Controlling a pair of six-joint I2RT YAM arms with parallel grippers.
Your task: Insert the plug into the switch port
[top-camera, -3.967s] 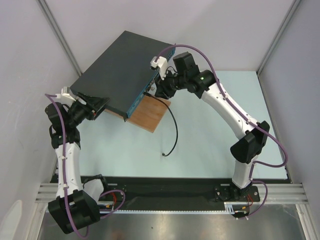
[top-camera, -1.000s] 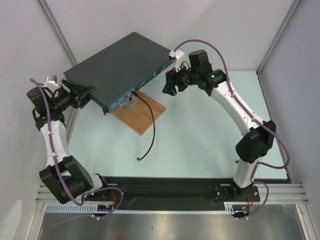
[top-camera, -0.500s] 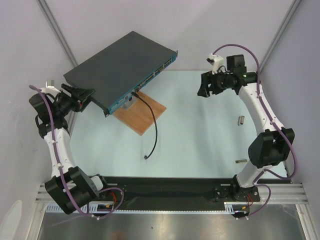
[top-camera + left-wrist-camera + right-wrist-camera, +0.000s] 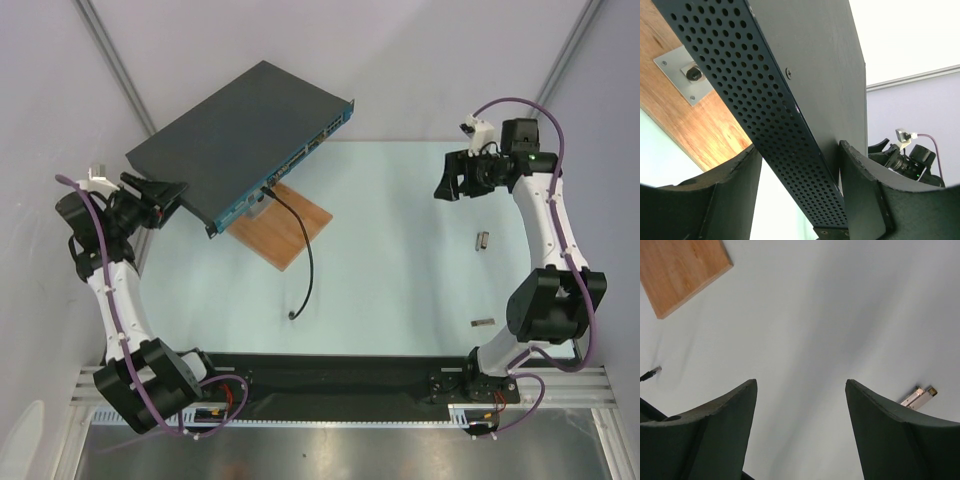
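The switch [image 4: 235, 125] is a flat dark grey box with a teal front face, lying tilted over the wooden board [image 4: 290, 235]. My left gripper [image 4: 165, 190] straddles its near-left corner, one finger on the top face [image 4: 860, 190] and one against the underside. A black cable [image 4: 305, 255] runs from a socket in the front face [image 4: 268, 187] down to the table. Its free plug end [image 4: 293, 316] lies loose and also shows in the right wrist view [image 4: 652, 372]. My right gripper [image 4: 447, 185] is open and empty, far right of the switch.
The board carries a small metal plate [image 4: 687, 75] under the switch. Three small metal pieces lie on the table at the right [image 4: 482, 240] [image 4: 484, 322]; two show in the right wrist view [image 4: 920, 396]. Walls close in the back and sides.
The switch has turned clockwise with my left gripper on its corner. My right gripper has let go at the switch's front face and drawn away to the right, open. The cable stays in the socket.
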